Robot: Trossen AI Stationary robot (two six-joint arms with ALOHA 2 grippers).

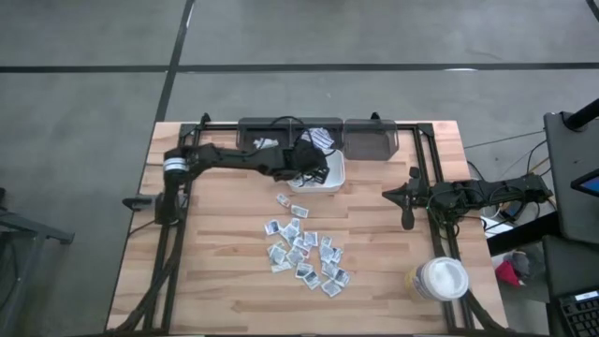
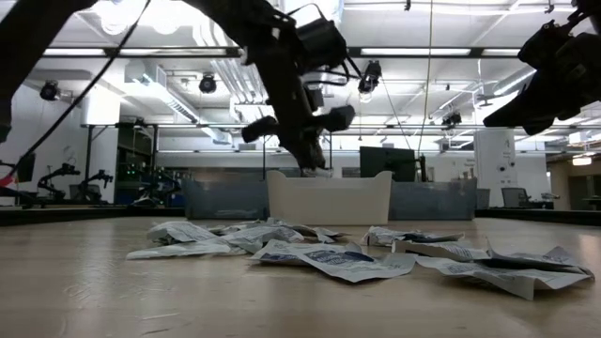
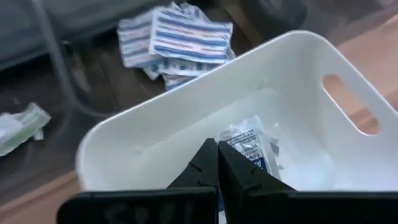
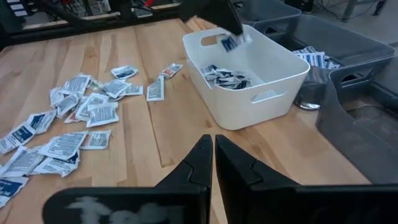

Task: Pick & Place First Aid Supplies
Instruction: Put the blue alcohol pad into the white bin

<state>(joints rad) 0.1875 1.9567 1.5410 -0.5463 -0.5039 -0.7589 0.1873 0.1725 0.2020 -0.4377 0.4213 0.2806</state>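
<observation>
Left arm: reaches from the table's left edge across to the white bin (image 1: 329,178) at the back middle.
Left claw (image 3: 217,163): hangs over the bin's open top, fingers pressed together on a single sachet (image 3: 252,146), white with blue print, which dangles below the tips and inside the bin's rim.
White bin contents: a small heap of sachets already lies on its floor, seen best from the right wrist.
Grey bins (image 1: 371,137): three dark trays behind the white one; the nearest of them in the left wrist view holds a stack of blue-striped packets (image 3: 180,40).
Loose supplies (image 1: 304,251): a scatter of small flat sachets on bare table, in front of the white bin and roughly midway between the two arms; a couple of strays lie nearer the bin.
Key relation: the held sachet is straight above the bin floor, so I judge the release needs only a parting of the fingers. The pile lies towards the table's front from the left claw, and the left arm looks nearer to it.
Right claw (image 4: 213,155): closed with nothing in it, parked at the table's right side, well apart from pile and bin, pointing towards them.
White lidded tub (image 1: 440,279): stands at the front right, not part of the job.
Progress: most sachets appear not yet moved.
</observation>
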